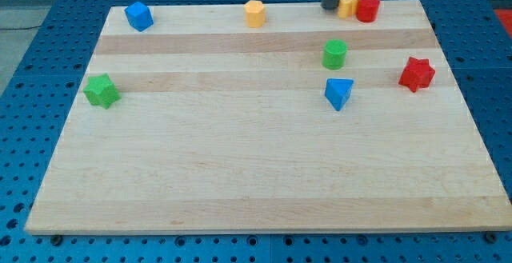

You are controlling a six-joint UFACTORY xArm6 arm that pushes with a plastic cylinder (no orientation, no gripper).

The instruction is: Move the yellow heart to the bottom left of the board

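A yellow block (349, 4), its shape hard to make out, sits at the board's top edge right of centre, touching a red cylinder (368, 8) on its right. My tip (330, 8) is at the top edge, right against the left side of this yellow block. A second yellow block (254, 13), roughly hexagonal, sits at the top edge near the middle, well left of the tip.
A blue block (138, 15) sits at the top left. A green star (102, 90) is at the left edge. A green cylinder (334, 53), a blue triangle (338, 93) and a red star (417, 73) lie in the right half of the wooden board (240, 175).
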